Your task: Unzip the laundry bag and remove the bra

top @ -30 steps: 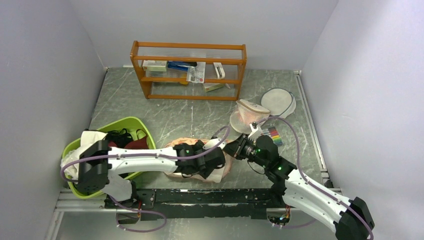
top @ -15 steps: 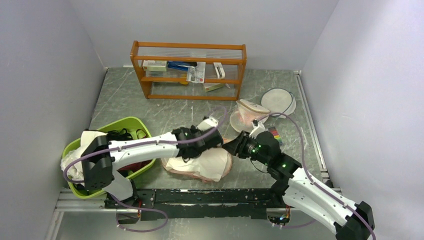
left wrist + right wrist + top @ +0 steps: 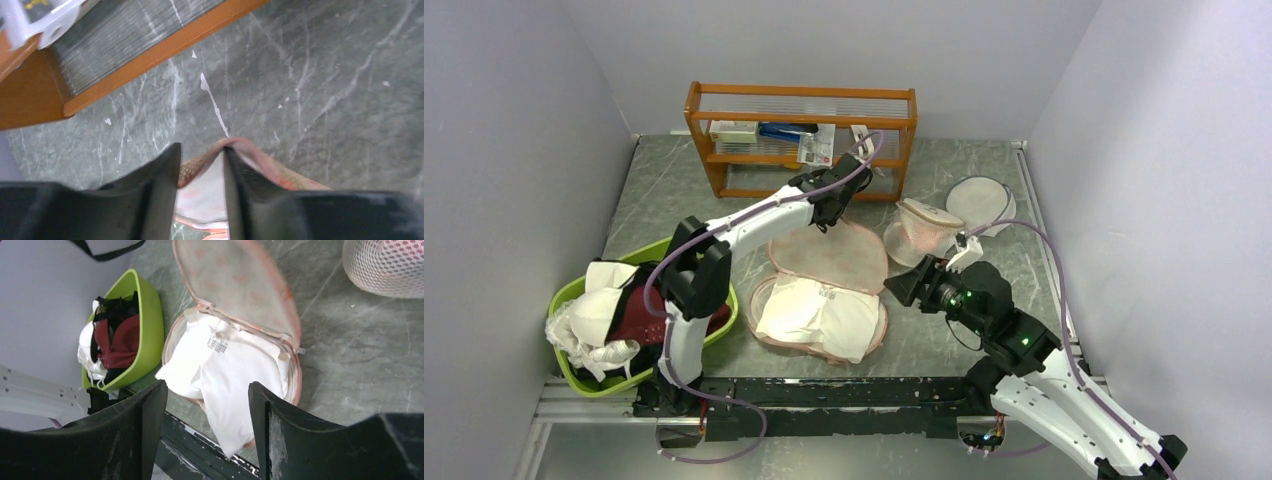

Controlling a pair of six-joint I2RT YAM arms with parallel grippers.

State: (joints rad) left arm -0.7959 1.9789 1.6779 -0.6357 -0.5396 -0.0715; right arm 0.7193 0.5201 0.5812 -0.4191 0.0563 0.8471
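The peach flower-print laundry bag (image 3: 829, 255) lies unzipped in the middle of the table, its lid (image 3: 235, 285) flipped back toward the shelf. The white bra (image 3: 819, 315) rests exposed in the lower half (image 3: 225, 370). My left gripper (image 3: 829, 212) is at the lid's far edge. Its jaws stand apart in the left wrist view (image 3: 201, 147), with the lid's rim (image 3: 250, 150) draped over one finger. My right gripper (image 3: 899, 285) hovers open just right of the bag, and in the right wrist view nothing is between its fingers (image 3: 207, 390).
A green basket (image 3: 674, 250) holding a maroon bra (image 3: 639, 310) and white cloths sits at the left. An orange shelf (image 3: 804, 140) stands at the back. A white mesh dome bag (image 3: 924, 228) and a round white disc (image 3: 980, 200) lie at the right.
My left gripper swung the bag's lid up and back toward the shelf, then its jaws parted. My right gripper opened and drew back to the right. The white bra now shows.
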